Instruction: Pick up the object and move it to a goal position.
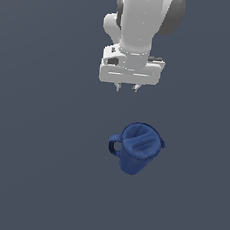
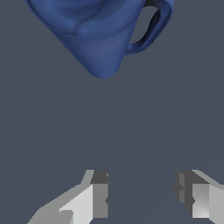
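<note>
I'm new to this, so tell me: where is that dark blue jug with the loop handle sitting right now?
In the exterior view the dark blue jug stands on the grey floor just below the white hand, apart from it.

The arm (image 1: 144,19) was cut off by the exterior view's upper edge. In the wrist view the jug (image 2: 98,39) ran past the frame, its rim and spout unseen. Both fingers (image 2: 99,199) were cropped at the frame's edge.
</note>
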`<move>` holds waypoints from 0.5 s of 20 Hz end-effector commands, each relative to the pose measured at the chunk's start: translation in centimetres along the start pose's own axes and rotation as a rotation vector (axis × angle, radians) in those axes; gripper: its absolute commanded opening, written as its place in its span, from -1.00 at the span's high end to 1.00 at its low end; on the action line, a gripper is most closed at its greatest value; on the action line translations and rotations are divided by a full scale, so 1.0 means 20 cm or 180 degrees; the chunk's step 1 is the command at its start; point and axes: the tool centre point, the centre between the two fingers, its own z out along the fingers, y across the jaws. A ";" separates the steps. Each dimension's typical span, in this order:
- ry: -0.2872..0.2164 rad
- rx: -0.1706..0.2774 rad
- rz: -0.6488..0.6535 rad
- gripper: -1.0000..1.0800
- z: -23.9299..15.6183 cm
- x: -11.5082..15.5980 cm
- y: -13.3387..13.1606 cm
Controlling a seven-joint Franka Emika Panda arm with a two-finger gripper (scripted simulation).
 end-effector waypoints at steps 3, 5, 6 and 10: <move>-0.0001 0.0004 -0.0018 -0.23 0.00 0.00 0.00; -0.0002 0.0010 -0.0049 -0.23 0.00 0.01 0.00; -0.0002 0.0013 -0.0069 -0.23 0.00 0.02 0.00; -0.0001 0.0034 -0.0181 -0.23 0.00 0.05 0.01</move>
